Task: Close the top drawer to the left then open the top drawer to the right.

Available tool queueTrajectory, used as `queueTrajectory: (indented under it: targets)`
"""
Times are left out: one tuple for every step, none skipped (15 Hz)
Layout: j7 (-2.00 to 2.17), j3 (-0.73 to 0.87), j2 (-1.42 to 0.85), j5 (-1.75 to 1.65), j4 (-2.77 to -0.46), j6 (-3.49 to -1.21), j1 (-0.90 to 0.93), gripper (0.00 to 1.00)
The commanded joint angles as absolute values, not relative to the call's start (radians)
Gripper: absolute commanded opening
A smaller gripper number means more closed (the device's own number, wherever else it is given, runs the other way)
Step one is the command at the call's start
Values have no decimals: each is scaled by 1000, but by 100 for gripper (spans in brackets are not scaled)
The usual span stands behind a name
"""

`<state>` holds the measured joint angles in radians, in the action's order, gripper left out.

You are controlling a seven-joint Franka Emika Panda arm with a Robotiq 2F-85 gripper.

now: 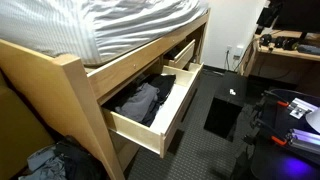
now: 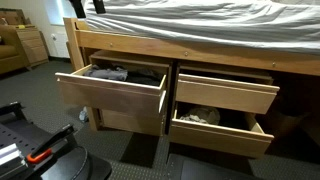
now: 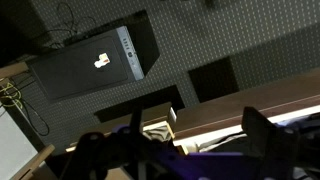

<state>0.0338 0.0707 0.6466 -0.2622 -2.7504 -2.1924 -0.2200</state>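
Observation:
The top drawer to the left (image 2: 110, 96) is wide, of pale wood, and stands pulled far out with dark clothes (image 2: 108, 73) inside. It also shows in an exterior view (image 1: 150, 112). The top drawer to the right (image 2: 228, 96) is pulled out a little, above its lower twin (image 2: 215, 135), which is also open with pale things inside. In the wrist view my gripper (image 3: 178, 150) is open and empty, its dark fingers wide apart, high up and well away from a pale-wood drawer front (image 3: 250, 106) with dark clothes behind it. The gripper also shows in an exterior view.
A bed with a striped mattress (image 2: 210, 22) lies over the drawers. A black box (image 3: 95, 60) stands on the dark carpet; it also shows in an exterior view (image 1: 224, 112). Dark equipment (image 2: 30, 150) sits on the floor before the drawers. A desk (image 1: 285, 48) stands further off.

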Motion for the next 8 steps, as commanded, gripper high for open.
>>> queueTrajectory:
  targets:
    - [36, 74, 647, -264, -2749, -2189, -216, 100]
    - [36, 74, 647, -264, -2749, -2189, -216, 100]
    - [39, 84, 652, -250, -2758, -2217, -214, 100]
    - [75, 68, 597, -232, -2746, -2226, -205, 100]
    - [130, 37, 537, -241, -2740, -2247, -209, 100]
    - [143, 48, 444, -302, -2767, -2303, -251, 100]
    - [203, 21, 405, -333, -2761, -2283, -265, 100]
    - [260, 10, 350, -369, -2768, -2305, -279, 100]
